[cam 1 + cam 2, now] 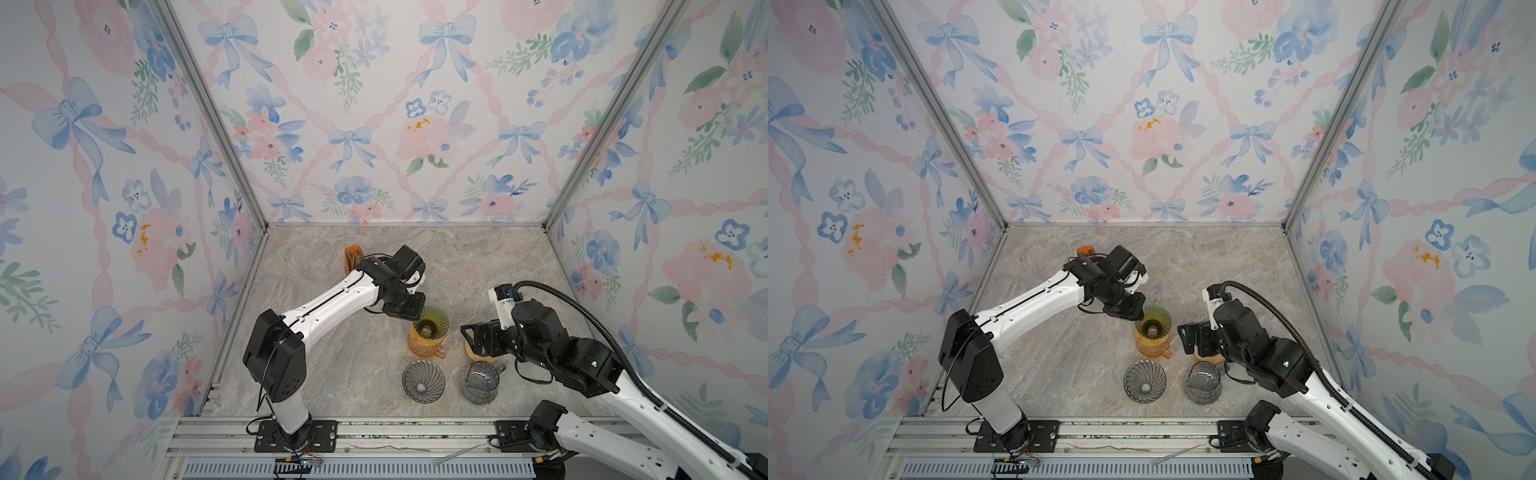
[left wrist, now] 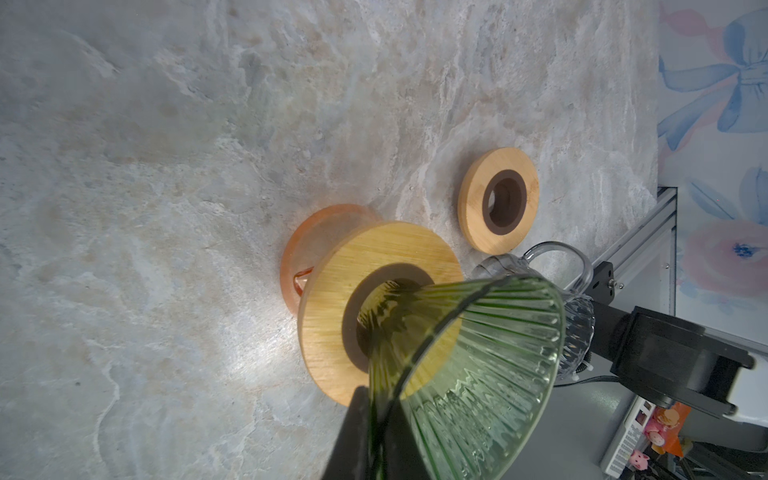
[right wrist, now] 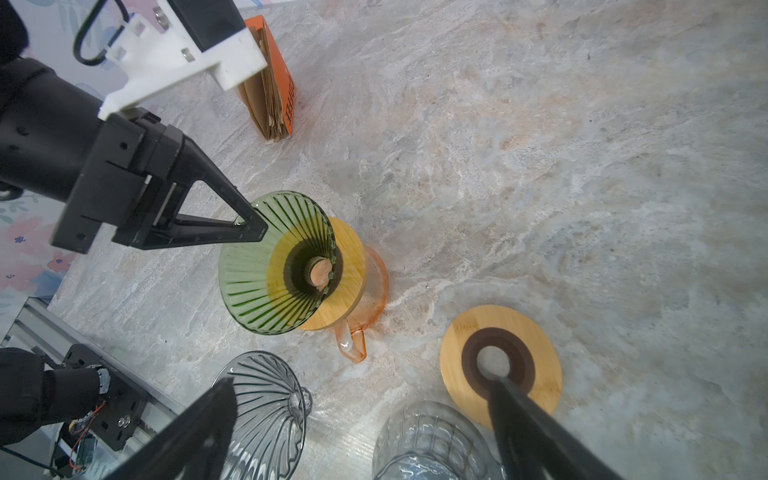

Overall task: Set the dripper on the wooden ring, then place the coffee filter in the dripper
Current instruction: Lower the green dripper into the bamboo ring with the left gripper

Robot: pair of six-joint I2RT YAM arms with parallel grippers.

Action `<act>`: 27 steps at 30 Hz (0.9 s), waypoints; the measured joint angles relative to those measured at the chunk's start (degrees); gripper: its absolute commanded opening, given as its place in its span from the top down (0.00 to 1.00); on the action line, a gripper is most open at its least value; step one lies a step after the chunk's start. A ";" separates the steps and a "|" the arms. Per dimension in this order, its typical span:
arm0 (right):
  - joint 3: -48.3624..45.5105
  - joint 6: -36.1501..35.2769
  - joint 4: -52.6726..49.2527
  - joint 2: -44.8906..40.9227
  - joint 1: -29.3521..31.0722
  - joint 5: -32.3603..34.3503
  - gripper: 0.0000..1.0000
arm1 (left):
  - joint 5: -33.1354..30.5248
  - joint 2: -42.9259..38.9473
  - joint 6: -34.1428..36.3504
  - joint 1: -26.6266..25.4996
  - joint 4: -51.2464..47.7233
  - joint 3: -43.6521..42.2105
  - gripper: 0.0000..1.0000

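The left claw (image 3: 252,225), stretched past the orange box (image 3: 286,89) of paper filters (image 3: 266,104) at the bench's (image 1: 332,374) back left, is closed on the rim of the green dripper (image 3: 257,286), one finger inside the cone, one outside. The filters stand in that box, well apart from the dripper, which is empty. The dripper's spout sits in the wooden ring (image 3: 351,266) on the orange carafe (image 3: 376,286); whether it is level I cannot tell. The step looks like seating the dripper, so the cone should settle square in the ring before release, and the claw should part gently and lift straight clear, lest the inner finger drag the rim and tip the carafe. In front of the carafe is a clear dripper; further right are a spare ring (image 3: 536,345) and a clear carafe (image 1: 480,384). The right claw (image 3: 361,384) hangs above them, spread wide, holding nothing.
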 measured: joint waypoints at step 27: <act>1.36 0.57 1.57 6.64 0.00 -1.99 0.24 | -0.96 -6.84 2.03 1.95 0.09 -0.04 0.64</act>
